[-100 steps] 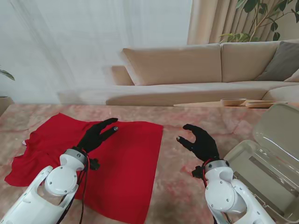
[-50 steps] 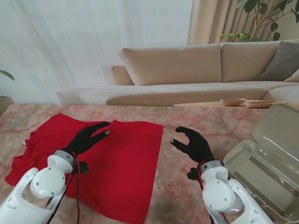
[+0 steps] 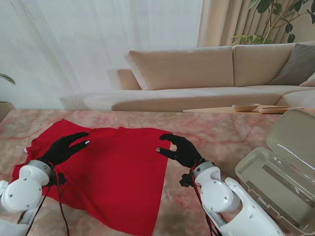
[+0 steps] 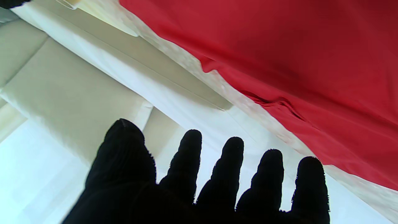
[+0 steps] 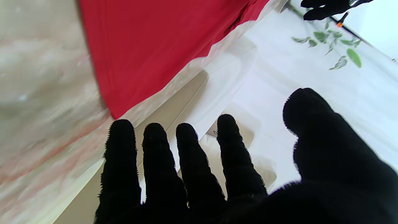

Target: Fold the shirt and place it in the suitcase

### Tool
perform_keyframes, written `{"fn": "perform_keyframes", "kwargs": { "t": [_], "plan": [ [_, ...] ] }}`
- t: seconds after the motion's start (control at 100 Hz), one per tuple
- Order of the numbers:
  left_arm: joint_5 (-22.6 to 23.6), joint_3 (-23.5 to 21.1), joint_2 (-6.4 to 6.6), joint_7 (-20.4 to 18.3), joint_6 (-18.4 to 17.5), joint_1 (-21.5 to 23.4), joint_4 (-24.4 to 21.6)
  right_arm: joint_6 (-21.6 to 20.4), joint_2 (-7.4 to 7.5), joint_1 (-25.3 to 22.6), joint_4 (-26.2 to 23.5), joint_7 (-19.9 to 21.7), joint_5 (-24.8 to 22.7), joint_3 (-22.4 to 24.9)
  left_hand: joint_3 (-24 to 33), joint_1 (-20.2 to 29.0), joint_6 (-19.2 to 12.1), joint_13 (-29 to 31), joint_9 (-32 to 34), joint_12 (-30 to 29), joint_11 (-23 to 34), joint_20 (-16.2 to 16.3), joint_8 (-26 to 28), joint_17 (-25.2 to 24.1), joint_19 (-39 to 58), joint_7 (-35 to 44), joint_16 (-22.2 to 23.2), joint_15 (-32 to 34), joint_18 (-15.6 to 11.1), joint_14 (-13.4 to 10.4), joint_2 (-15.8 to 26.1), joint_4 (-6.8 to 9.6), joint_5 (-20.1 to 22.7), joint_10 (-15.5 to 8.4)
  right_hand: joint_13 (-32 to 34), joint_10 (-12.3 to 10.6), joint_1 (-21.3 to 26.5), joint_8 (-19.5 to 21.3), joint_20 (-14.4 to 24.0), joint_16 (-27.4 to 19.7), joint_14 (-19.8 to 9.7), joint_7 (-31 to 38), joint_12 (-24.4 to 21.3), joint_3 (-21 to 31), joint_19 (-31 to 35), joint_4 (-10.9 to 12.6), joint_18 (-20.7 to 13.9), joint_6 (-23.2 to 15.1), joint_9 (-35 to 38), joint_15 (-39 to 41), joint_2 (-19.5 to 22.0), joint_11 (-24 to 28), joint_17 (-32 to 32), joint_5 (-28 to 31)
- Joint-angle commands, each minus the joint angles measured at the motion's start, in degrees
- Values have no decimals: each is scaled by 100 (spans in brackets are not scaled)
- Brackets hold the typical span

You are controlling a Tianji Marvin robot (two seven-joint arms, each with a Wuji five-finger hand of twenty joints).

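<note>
My right hand [image 3: 179,150] hovers with fingers apart at the shirt's [image 3: 113,172] right edge; my left hand [image 3: 64,147], spread too, over its left part. Contact probably none; suitcase [image 3: 275,182] far right.

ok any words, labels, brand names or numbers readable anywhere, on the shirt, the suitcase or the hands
None can be read in any view.
Red shirt: plain cloth, no print or tag showing.
Clear suitcase: no lettering visible on the lid or tray.
Left hand and right hand: plain black gloves, no marks.
White arm shells: no readable logo.
</note>
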Motion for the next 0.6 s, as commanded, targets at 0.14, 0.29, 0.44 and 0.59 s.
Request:
{"fn": "perform_keyframes", "kwargs": {
  "t": [0.14,0.29,0.44,0.59],
  "plan": [
    [182,-313,89,-107,199,189,128,-199,-2,175,256,456,277,-294,-68,23,-58,-130,-182,-39,-18,-59,0,-19,-158,-10,-29,-123,-99,-303,78,7,21,-111,124,93,128,13,-171,-48,-170,-8,46,-132,152,130,-231,38,63,76,64,86,29,30],
    [290,-407,108,-173,309,119,315,-337,5,308,423,599,448,-493,-67,30,-75,-121,-187,-23,0,-58,0,-23,-159,-13,-21,-115,-117,-308,77,9,-4,-123,126,113,160,23,-243,-53,-152,-2,84,-163,190,135,-282,70,85,99,69,137,30,52],
    [373,-417,126,-222,416,4,529,-475,-6,457,592,680,599,-690,-63,49,-101,-125,-202,-2,24,-53,1,-32,-157,-17,-11,-109,-138,-327,70,14,-43,-136,136,129,192,30,-302,-55,-156,-2,111,-178,234,142,-315,88,97,121,68,174,38,67],
    [545,-417,158,-295,462,-93,751,-573,-22,596,748,747,743,-863,-61,57,-108,-121,-212,16,45,-45,3,-36,-150,-15,-2,-104,-151,-339,77,17,-72,-138,138,139,223,38,-357,-60,-152,2,135,-196,301,148,-327,117,106,142,73,211,39,94]
  ]
}}
